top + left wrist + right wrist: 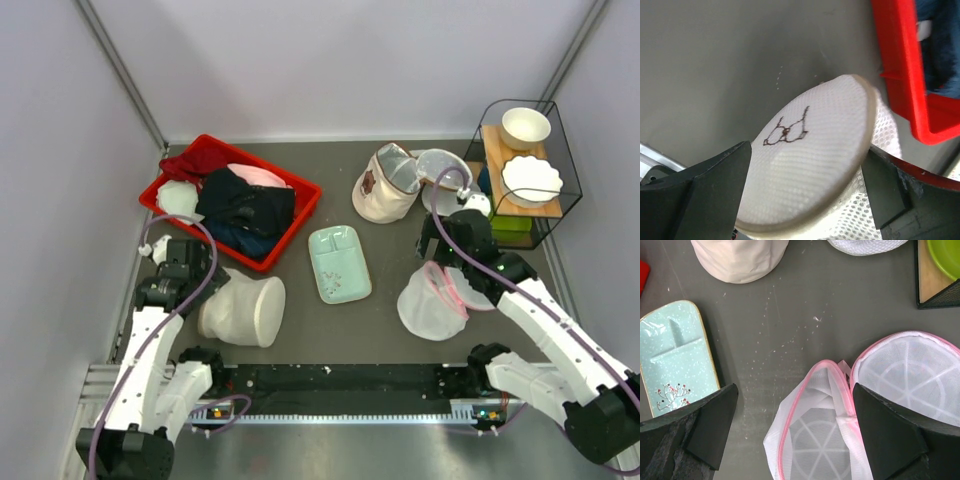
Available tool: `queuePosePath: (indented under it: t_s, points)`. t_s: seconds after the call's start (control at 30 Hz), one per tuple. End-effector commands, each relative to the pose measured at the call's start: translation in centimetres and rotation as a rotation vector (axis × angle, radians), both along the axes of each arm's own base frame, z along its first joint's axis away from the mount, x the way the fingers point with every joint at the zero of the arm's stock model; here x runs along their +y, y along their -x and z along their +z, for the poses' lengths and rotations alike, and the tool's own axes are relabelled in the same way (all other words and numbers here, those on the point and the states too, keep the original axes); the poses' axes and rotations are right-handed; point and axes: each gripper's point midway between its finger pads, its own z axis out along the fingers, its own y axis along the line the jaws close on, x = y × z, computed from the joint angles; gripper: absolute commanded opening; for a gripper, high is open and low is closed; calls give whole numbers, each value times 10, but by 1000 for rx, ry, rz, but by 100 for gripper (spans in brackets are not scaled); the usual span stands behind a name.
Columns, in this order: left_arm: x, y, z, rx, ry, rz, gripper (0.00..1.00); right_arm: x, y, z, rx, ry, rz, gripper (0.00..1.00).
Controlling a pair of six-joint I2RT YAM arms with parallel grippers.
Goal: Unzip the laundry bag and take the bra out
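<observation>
Cream laundry bag (pixel 243 310) is lying sideways by red bin (pixel 297 225); left gripper (pixel 802 195), jaws apart, is straddling its icon face, likely hunting the zipper; right gripper (pixel 795 432) is hanging spread over mesh bag (pixel 920 375); bra unseen, probably inside.

The left arm (pixel 150 350) rises from its base at the lower left and leans forward along the left side, its white link steep. At its end the left end effector (pixel 188 272) points downward and a little to the right. Its two dark fingers (pixel 715 190) stand wide apart, one at each lower corner of the left wrist view.

The right arm (pixel 545 325) stretches from its base at the lower right diagonally forward and inward, with a low elbow. The right end effector (pixel 452 248) also points downward. Its fingers (pixel 700 430) are spread fully, and they clamp nothing between them.
</observation>
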Motion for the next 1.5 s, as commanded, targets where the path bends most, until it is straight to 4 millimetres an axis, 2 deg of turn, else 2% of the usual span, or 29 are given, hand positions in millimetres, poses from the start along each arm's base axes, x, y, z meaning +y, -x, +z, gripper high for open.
queuePosePath:
  t_s: [0.0,0.1,0.13,0.17,0.2,0.23,0.4,0.43,0.5,0.6,0.77,0.87,1.03,1.07,1.13,1.17,1.23,1.27,1.33,1.37,1.4,1.47]
  points:
    - [3,-3,-18,-39,32,104,83,6,-3,14,-46,-30,8,99]
    - [2,-2,-7,-42,41,99,59,9,0,17,-51,-53,20,99]
    - [3,-1,-2,-47,33,95,38,7,2,15,-48,-54,14,99]
    - [4,-1,7,-70,25,85,26,6,5,16,-56,-58,15,99]
    - [5,-4,25,-111,8,63,16,6,5,16,-60,-62,12,99]
    - [6,-4,37,-145,-4,41,0,5,7,13,-56,-61,10,99]
    - [-6,-7,114,-343,-75,-200,0,5,12,12,-58,-70,21,99]
    - [-11,-6,124,-371,-71,-240,0,6,12,13,-60,-77,21,99]
    - [-13,-3,140,-399,-95,-287,0,8,12,14,-60,-84,26,99]
    - [-18,-3,143,-381,-97,-344,0,8,10,14,-57,-89,20,99]
    - [-35,-5,137,-354,-74,-454,0,14,9,14,-40,-110,32,99]
    - [-40,-11,124,-317,-72,-479,0,16,10,13,-34,-127,29,99]
    - [-65,-30,99,-292,-5,-512,0,19,11,13,-28,-140,36,99]
    - [-76,-30,96,-284,-14,-549,0,21,12,13,-24,-147,45,99]
    - [-76,-37,86,-243,-89,-512,0,20,12,13,-26,-155,37,99]
    - [-91,-36,83,-239,-101,-555,0,21,13,14,-26,-159,38,99]
    - [-94,-42,71,-201,-187,-540,0,22,13,15,-31,-166,39,99]
    - [-109,-38,69,-200,-184,-577,0,22,13,16,-34,-166,38,99]
    - [-122,-42,65,-197,-231,-585,0,22,13,17,-37,-162,46,99]
    - [-138,-35,64,-198,-238,-626,0,23,13,17,-33,-165,52,99]
    - [-147,-35,71,-211,-251,-635,0,23,14,17,-34,-167,53,99]
    - [-167,-33,65,-183,-321,-664,0,21,14,20,-47,-172,38,99]
